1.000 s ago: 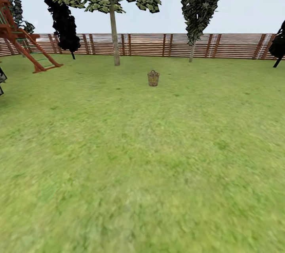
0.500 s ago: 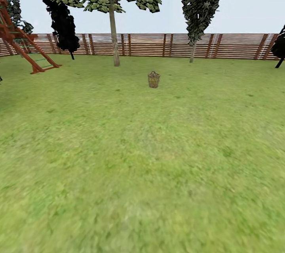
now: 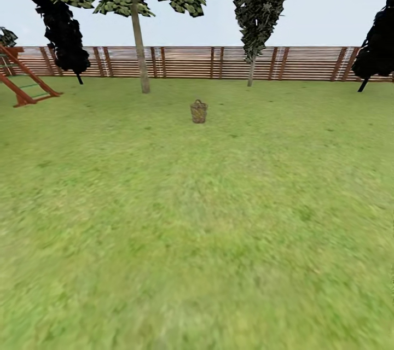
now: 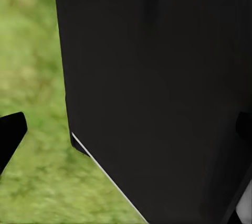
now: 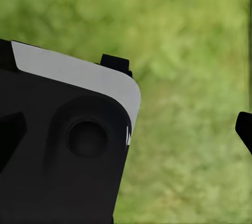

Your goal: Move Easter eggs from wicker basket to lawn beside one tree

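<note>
The wicker basket [image 3: 198,111] stands far ahead on the lawn [image 3: 197,240], near a pale-trunked tree [image 3: 138,44], so the robot should drive straight to it and stop within reach; I cannot tell either end effector's state.

- no readable text, labels, brands, numbers or signs anywhere
- wicker basket [image 3: 198,111], fence [image 3: 284,63], black robot panels [image 4: 157,93]: all unmarked

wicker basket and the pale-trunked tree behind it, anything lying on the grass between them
Nothing: in the head view, only bare lawn lies between the wicker basket and the tree beyond it to the left.
</note>
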`<state>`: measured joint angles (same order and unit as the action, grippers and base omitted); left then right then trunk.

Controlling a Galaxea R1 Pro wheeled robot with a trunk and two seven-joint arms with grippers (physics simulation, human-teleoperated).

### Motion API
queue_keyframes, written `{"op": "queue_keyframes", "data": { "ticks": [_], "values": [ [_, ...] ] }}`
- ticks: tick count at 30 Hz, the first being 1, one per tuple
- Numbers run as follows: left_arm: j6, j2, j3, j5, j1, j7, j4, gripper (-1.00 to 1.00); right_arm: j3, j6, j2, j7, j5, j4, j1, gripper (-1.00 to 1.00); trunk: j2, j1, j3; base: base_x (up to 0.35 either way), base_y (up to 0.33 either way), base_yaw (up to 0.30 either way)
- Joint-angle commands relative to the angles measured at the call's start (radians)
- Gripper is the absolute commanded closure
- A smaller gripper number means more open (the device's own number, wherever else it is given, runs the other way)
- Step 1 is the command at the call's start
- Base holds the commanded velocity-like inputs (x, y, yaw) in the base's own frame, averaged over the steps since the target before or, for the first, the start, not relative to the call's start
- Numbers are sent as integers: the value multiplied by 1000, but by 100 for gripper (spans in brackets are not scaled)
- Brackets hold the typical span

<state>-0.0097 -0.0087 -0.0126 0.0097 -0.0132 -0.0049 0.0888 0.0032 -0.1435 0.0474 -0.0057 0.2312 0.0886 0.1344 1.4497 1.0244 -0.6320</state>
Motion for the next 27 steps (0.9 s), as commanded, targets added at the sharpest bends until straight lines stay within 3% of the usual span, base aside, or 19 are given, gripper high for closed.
{"op": "queue_keyframes", "data": {
  "ticks": [1, 27],
  "values": [
    [-1, 0, -1, 1, -1, 0, 2, -100, 0, -3, 0, -1, 5, -1, 1, -100, 0, 1, -1, 334, 0, -92],
    [-1, 0, -1, 1, -1, 0, 2, -100, 0, -2, -2, -4, 5, -1, 1, -100, 0, 1, -1, 334, 0, -5]
  ]
}}
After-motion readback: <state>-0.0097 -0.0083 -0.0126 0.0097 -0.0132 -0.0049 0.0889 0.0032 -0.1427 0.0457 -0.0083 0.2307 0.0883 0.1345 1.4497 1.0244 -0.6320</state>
